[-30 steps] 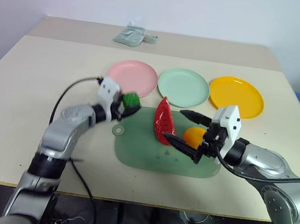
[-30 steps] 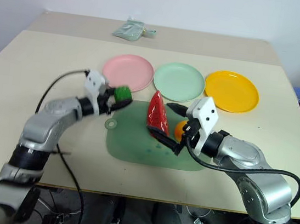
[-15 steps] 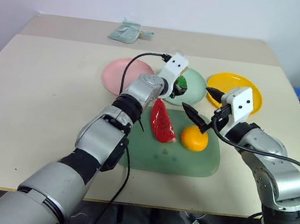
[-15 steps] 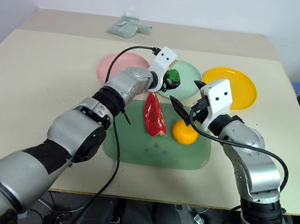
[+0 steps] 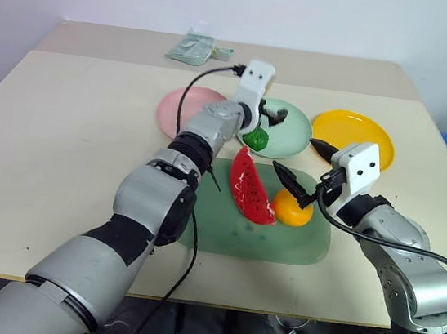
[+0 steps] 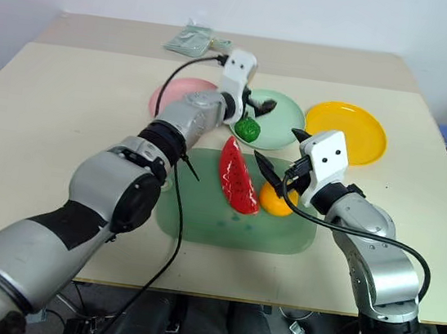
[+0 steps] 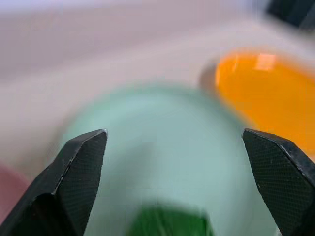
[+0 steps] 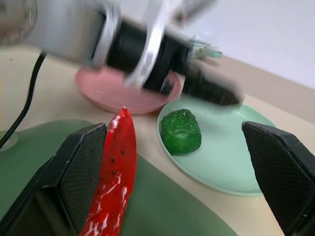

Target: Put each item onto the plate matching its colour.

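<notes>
pink plate (image 5: 183, 110): far left of the plate row, bare, partly behind the left arm.
left gripper (image 5: 270, 116): jaws spread wide, holding nothing, over the mint green plate (image 5: 292, 135).
green vegetable (image 5: 255, 137): lying on the near-left edge of the mint plate, free of the fingers, just under the gripper. Looks placed.
watermelon wedge (image 5: 251, 186): on the green mat (image 5: 222, 237), long axis running from near the mint plate toward the robot, slightly slanted. Pink plate lies up and left of it.
orange (image 5: 293, 208): on the mat, touching or just beside the wedge's right side. Yellow-orange plate (image 5: 357, 138) is up and right of it, well apart.
right gripper (image 5: 300, 170): fingers fully apart, empty, tips straddling the spot just above the orange.
nearer arm: right gripper is nearest the orange; left is nearer the wedge and pink plate.
next move (guess): left comes back to the watermelon wedge, right draws away with the orange still on the mat.
</notes>
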Controlling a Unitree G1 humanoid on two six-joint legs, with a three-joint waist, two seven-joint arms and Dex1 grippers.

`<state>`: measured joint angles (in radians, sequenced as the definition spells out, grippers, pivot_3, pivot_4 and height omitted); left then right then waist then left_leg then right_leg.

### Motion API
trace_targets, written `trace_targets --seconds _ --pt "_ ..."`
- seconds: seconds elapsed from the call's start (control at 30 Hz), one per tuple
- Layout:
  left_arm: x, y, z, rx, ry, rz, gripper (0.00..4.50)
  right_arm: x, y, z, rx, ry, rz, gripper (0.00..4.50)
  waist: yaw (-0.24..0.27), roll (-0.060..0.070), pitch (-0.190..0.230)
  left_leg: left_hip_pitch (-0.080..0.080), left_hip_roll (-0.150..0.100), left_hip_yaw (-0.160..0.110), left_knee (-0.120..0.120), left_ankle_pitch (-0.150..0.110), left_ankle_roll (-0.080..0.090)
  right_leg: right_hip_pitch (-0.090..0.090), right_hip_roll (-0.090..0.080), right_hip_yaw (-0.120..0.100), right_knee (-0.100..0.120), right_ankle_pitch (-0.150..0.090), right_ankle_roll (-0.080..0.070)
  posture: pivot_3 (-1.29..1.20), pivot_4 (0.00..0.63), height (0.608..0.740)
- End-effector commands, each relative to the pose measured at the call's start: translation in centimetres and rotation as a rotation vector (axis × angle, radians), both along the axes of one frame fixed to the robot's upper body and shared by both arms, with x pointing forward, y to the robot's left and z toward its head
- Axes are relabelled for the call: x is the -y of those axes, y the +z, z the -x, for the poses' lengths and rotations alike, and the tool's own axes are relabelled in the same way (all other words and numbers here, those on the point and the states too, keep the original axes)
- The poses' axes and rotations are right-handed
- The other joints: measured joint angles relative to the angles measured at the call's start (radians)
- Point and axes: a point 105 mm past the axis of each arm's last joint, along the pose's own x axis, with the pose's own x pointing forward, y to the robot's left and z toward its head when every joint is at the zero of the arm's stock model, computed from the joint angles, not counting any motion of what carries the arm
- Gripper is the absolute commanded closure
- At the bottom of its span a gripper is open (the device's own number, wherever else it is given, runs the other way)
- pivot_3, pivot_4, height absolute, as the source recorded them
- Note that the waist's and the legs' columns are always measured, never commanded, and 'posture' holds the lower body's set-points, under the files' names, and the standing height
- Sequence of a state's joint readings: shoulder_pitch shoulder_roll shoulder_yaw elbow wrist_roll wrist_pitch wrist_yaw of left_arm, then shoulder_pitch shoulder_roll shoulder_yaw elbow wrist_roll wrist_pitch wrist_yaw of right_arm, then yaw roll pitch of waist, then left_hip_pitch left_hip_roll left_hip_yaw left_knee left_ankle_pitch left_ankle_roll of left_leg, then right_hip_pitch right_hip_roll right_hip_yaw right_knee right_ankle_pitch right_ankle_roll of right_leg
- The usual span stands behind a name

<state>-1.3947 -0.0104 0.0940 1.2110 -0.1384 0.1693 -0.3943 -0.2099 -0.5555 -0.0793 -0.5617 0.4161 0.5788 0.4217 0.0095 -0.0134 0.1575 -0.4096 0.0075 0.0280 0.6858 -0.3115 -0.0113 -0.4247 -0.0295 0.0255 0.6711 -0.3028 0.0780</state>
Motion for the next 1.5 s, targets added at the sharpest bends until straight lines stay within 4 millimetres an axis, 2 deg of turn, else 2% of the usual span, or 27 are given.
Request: trace_targets --seconds 0.03,0.17,0.27,0.47,0.67,0.77,0.97,1.13,1.27,1.5 --pt "-2.4 3.5 0.5 0.108 -0.103 0.142 0.02 0.8 1.2 0.4 0.046 0.009 0.001 0.0 -0.004 0.001 0.0 0.0 0.0 0.0 0.0 0.0 0.0 0.0 0.0 0.0 0.0 0.0 0.0 0.0 0.15 0.74" --pt "-6.3 0.1 1.3 0.033 -0.125 0.013 0.02 1.1 0.7 1.5 0.001 0.087 0.022 0.0 -0.009 0.002 -0.001 0.001 0.0 0.0 -0.001 0.0 -0.001 0.0 0.0 0.0 0.001 0.0 0.0 0.0 0.15 0.74" --pt "-8.3 -1.2 3.1 0.01 -0.137 -0.007 0.02 1.8 0.3 2.1 -0.036 0.111 0.047 0.0 -0.01 0.002 -0.001 0.001 0.001 0.0 0.0 0.0 0.0 0.0 0.0 0.001 0.004 0.0 0.0 0.0 0.15 0.74" --pt "-9.8 -2.6 6.9 -0.058 -0.131 0.008 0.02 3.1 0.1 2.2 -0.068 0.096 0.072 0.0 0.006 0.001 -0.001 -0.001 0.001 -0.001 0.008 0.0 0.001 0.001 -0.002 0.001 0.01 0.0 0.0 0.0 0.15 0.74" --pt "-7.0 -3.3 10.8 -0.182 -0.192 0.014 0.02 2.7 -0.1 2.8 -0.084 0.133 0.075 0.0 0.003 0.001 -0.001 -0.001 0.001 -0.002 0.012 -0.002 0.002 0.003 -0.002 0.001 0.011 0.0 0.0 0.0 0.15 0.74" --pt "-4.9 -3.8 12.2 -0.195 -0.222 -0.1 0.02 2.4 -0.4 3.1 -0.092 0.15 0.083 0.0 0.003 0.001 -0.001 0.0 0.001 -0.002 0.012 -0.001 0.002 0.003 -0.002 0.002 0.011 0.0 0.0 0.0 0.15 0.74" --pt "-3.9 -4.3 12.5 -0.248 -0.117 -0.288 0.02 2.3 -0.6 3.7 -0.114 0.182 0.084 0.0 0.003 0.001 -0.001 0.0 0.001 -0.002 0.012 -0.002 0.003 0.003 -0.001 0.002 0.011 0.0 0.0 0.0 0.15 0.74" --pt "-3.0 -4.7 13.4 -0.342 -0.113 -0.275 0.02 2.2 -0.7 4.1 -0.128 0.206 0.081 0.0 0.003 0.001 -0.001 0.0 0.001 -0.002 0.012 -0.002 0.004 0.003 -0.001 0.002 0.01 0.0 0.0 0.0 0.15 0.74" --pt "-1.5 -5.3 14.4 -0.379 -0.148 -0.28 0.02 1.7 -1.0 4.1 -0.133 0.219 0.078 0.0 0.004 0.001 -0.001 0.0 0.001 -0.002 0.012 -0.002 0.003 0.003 -0.001 0.002 0.01 0.0 0.0 0.0 0.15 0.74" --pt "-1.7 -4.7 13.9 -0.357 -0.133 -0.268 0.02 1.7 -0.9 4.1 -0.132 0.22 0.08 0.0 0.003 0.001 -0.001 0.0 0.001 -0.002 0.012 -0.001 0.002 0.003 -0.001 0.002 0.01 0.0 0.0 0.0 0.15 0.74"
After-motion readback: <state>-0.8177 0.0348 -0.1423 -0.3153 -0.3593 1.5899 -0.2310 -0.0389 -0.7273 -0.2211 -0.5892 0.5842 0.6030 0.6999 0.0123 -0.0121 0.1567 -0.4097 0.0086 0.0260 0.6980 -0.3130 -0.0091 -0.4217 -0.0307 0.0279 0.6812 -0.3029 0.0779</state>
